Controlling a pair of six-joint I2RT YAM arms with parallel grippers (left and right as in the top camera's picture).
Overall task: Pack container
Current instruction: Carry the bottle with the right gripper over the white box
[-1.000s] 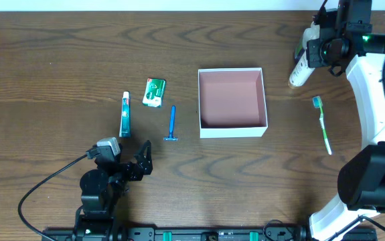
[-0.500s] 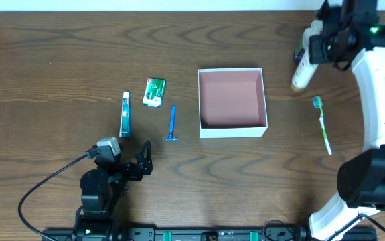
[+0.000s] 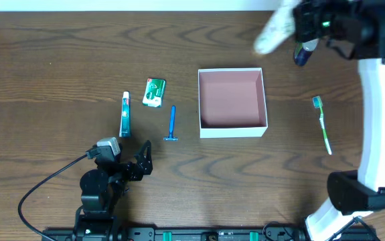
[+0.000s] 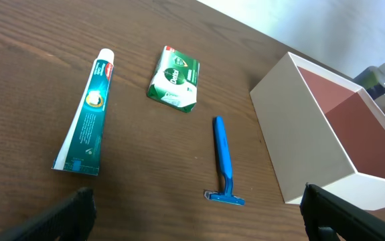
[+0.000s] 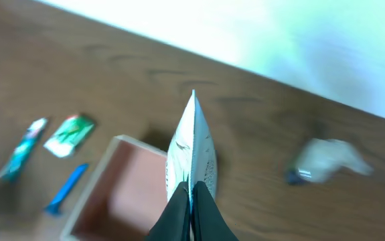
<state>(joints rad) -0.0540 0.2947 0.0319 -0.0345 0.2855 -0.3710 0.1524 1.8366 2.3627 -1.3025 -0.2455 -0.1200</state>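
The container (image 3: 232, 100) is a shallow white box with a pink-brown inside, at mid-table, and it also shows in the left wrist view (image 4: 326, 134) and right wrist view (image 5: 122, 194). My right gripper (image 3: 298, 27) is raised over the far right of the table. It is shut on the flat end of a white tube (image 3: 274, 32), which is blurred by motion; the tube (image 5: 192, 144) points away from the closed gripper (image 5: 191, 207). My left gripper (image 3: 142, 159) rests open near the front left; nothing lies between its fingers (image 4: 71, 213).
Left of the container lie a toothpaste tube (image 3: 125, 114), a green packet (image 3: 154, 92) and a blue razor (image 3: 172, 124). A green toothbrush (image 3: 323, 124) lies right of it. A small dark bottle (image 3: 302, 53) stands behind the container's right corner.
My right gripper has lifted the white tube off the table beside the container and swung it up and leftward, uncovering the small dark bottle. The left arm has not moved.
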